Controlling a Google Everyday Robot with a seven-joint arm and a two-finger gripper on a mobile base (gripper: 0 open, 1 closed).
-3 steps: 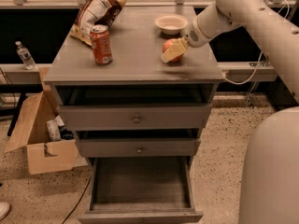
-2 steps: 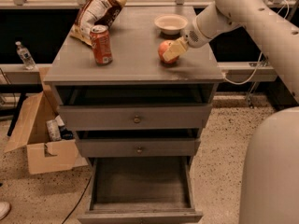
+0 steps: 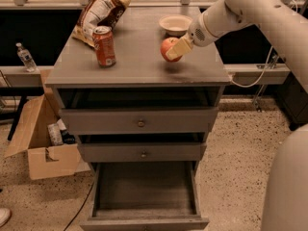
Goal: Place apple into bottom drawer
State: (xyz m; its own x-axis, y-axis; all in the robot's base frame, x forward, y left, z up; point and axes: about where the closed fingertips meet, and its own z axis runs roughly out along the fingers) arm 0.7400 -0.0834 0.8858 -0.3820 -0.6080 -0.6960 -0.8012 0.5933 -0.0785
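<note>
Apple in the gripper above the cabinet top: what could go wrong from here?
The gripper holds the apple above the cabinet top near the white bowl; a slip could send it rolling off. The two upper drawers stand partly open above the bottom drawer, so the arm could clip them going down.

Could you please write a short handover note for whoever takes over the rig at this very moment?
Claw: over the right side of the cabinet top, shut on the apple, which looks lifted just clear of the surface, in front of the white bowl.
Bottom drawer: pulled open, floor bare.
Done: apple grasped, drawer open.
Left: carry the apple out past the cabinet front, lower it into the bottom drawer, release.
</note>
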